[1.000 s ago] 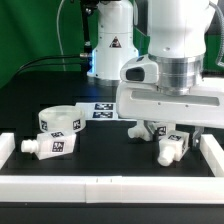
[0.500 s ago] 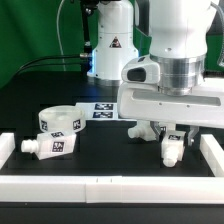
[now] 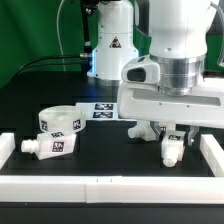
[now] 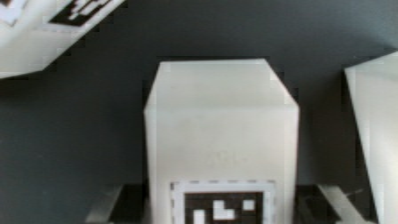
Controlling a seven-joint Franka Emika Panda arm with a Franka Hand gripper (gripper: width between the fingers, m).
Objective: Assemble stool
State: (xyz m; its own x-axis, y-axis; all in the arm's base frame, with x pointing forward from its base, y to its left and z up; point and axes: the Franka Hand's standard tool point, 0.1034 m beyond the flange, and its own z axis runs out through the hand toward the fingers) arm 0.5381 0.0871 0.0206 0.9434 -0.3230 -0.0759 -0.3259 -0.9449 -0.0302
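Note:
My gripper (image 3: 172,138) is down over a white stool leg (image 3: 172,151) near the exterior view's right, close to the right rail. In the wrist view the leg (image 4: 217,120) runs between my two fingers (image 4: 135,203), its tag between the tips, and the gripper (image 4: 228,206) grips its sides. A second leg (image 3: 141,128) lies just behind, under my hand. The round seat (image 3: 62,121) lies at the left with a third leg (image 3: 50,146) in front of it.
White border rails run along the front (image 3: 110,186), the left (image 3: 6,146) and the right (image 3: 213,152). The marker board (image 3: 103,109) lies behind the seat. The robot's base (image 3: 108,45) stands at the back.
The leg under my gripper has turned from slanted to standing straight between the fingers within the first half second. Nothing has moved since.

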